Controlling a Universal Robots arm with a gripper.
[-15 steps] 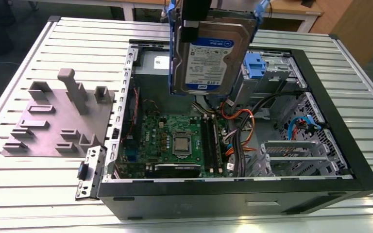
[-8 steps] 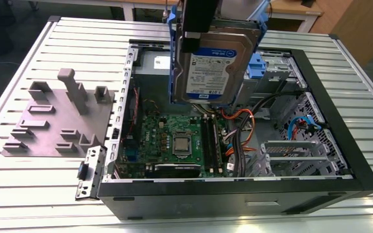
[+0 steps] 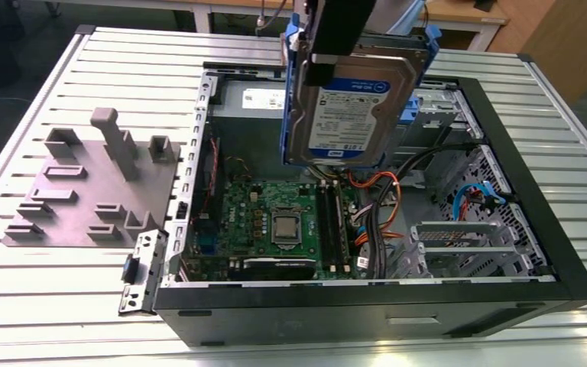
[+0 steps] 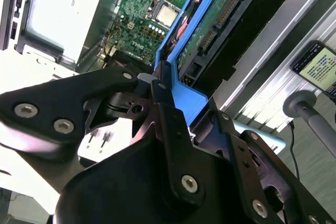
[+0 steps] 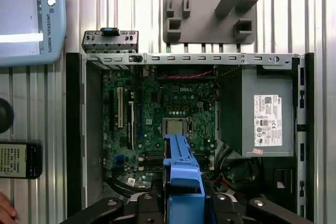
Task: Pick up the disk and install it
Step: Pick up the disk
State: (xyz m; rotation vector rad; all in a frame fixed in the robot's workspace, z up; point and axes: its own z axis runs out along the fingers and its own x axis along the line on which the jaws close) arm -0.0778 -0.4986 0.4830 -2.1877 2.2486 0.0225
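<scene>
**Bench Around the Open Case**

An open computer case [image 3: 538, 252] lies on a slatted metal table [image 3: 28, 298] — green motherboard [image 3: 273, 222] at frame centre, grey power supply [image 5: 265, 111] inside. A grey fixture block [image 3: 85, 191] sits at left — a phone [image 5: 20, 159] rests nearby.

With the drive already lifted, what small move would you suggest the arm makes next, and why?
Probably a slow carry toward the silver metal drive cage at the exterior view's right. The end effector holds the silver hard drive in its blue plastic carrier upright, high above the open black computer case and over the green motherboard, not yet at any bay.
</scene>
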